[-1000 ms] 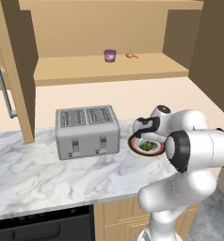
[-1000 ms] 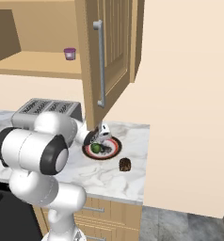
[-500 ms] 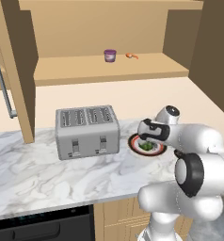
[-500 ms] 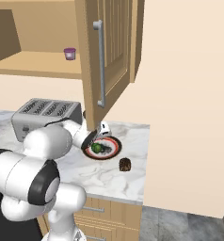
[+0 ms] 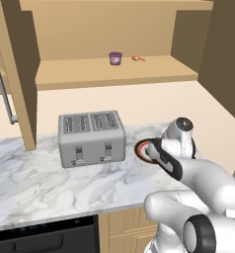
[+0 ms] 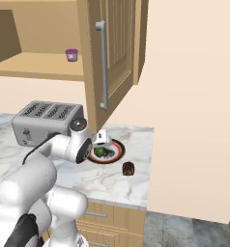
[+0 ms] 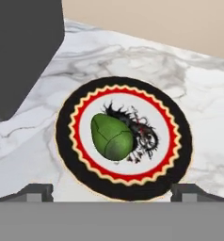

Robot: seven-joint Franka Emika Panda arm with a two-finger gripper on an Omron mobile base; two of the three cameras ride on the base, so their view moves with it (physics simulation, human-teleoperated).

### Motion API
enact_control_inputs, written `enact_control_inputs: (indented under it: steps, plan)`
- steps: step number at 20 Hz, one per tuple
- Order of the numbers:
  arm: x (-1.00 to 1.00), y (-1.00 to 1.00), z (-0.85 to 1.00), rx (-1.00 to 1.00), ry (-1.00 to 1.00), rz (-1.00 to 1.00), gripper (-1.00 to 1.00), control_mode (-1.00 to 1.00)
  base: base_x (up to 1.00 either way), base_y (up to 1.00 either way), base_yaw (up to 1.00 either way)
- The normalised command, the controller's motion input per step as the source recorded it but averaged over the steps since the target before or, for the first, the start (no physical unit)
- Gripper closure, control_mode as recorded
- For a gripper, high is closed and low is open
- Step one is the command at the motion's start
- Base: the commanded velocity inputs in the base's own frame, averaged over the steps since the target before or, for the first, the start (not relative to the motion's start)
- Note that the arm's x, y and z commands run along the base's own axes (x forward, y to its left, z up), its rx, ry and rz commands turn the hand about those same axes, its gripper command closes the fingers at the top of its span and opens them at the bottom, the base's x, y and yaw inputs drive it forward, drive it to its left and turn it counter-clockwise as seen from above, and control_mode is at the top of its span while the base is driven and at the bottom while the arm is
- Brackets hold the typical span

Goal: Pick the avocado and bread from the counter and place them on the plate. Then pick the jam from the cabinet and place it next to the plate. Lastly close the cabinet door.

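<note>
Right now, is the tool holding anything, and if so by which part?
Nothing is held. The tool is open above the plate, its tips spread wide apart, and the avocado lies loose on the plate's white centre.

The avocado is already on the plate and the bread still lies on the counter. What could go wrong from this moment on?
1. The avocado lies loose on the plate, left of centre; placing the bread beside it could nudge it so that it rolls off.
2. The cabinet door hangs open over the counter near the plate; the arm may strike it when lifting.
3. The open pincer must travel to the bread; a hasty sweep could push the plate.
</note>
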Motion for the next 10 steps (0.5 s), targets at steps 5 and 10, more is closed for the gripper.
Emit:
enact_control_inputs:
  steps: [5, 10]
  plan:
    - [-0.41, -0.13, 0.36, 0.0, 0.0, -0.23, -1.0, -1.0, 0.0, 0.0, 0.0]
    - [-0.29, -0.16, 0.39, 0.0, 0.0, -0.13, -1.0, -1.0, 0.0, 0.0, 0.0]
